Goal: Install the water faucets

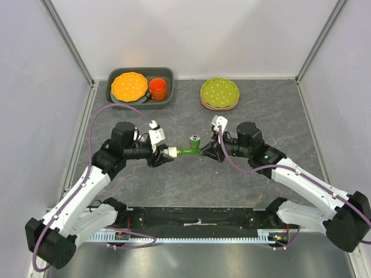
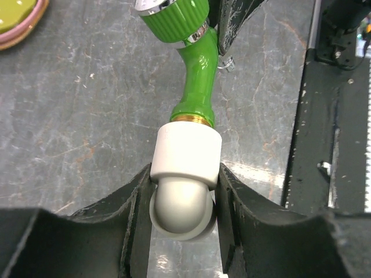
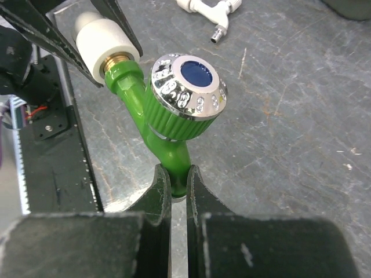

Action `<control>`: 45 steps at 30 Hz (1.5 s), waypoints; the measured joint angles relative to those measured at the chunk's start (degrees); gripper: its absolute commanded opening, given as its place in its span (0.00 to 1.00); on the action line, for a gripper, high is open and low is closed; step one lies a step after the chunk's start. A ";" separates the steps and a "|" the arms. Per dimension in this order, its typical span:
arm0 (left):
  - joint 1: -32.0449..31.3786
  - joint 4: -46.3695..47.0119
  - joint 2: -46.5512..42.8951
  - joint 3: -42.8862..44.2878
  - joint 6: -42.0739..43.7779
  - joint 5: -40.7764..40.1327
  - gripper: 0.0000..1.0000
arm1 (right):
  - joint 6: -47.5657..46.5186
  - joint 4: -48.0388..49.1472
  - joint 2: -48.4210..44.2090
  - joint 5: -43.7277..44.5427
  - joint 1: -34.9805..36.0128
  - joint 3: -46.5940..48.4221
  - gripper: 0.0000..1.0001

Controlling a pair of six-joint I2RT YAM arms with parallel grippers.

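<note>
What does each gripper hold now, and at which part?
Both hold the green faucet: the left gripper clamps its white end piece, the right gripper pinches its green stem.

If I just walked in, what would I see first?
A bright green faucet held between both arms at mid-table: the left gripper pinches its white end piece, the right gripper its green stem. Its shiny knob with a blue cap stands out, and so does the orange plate in the tray at the back left.

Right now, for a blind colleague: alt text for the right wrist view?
The right gripper pinches the near end of a green faucet, its chrome, blue-capped knob facing the camera. The left gripper holds its white end piece; a white faucet lies beyond.
</note>
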 measured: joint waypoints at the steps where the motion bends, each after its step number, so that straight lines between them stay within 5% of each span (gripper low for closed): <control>1: -0.57 0.24 -0.96 -0.50 0.48 -0.92 0.02 | 0.63 -0.50 0.15 -0.76 -0.28 0.31 0.00; 31: -24.00 9.16 -12.98 -13.57 12.85 -39.41 0.02 | 16.83 -9.53 13.42 -16.87 -7.96 7.89 0.00; 38: -24.61 13.16 -13.46 -16.09 9.92 -41.48 0.02 | 17.92 -9.51 13.44 -15.87 -8.44 8.50 0.30; 45: -25.46 18.01 -12.37 -16.76 2.86 -41.79 0.02 | 19.06 -9.51 11.19 -14.29 -8.61 10.82 0.41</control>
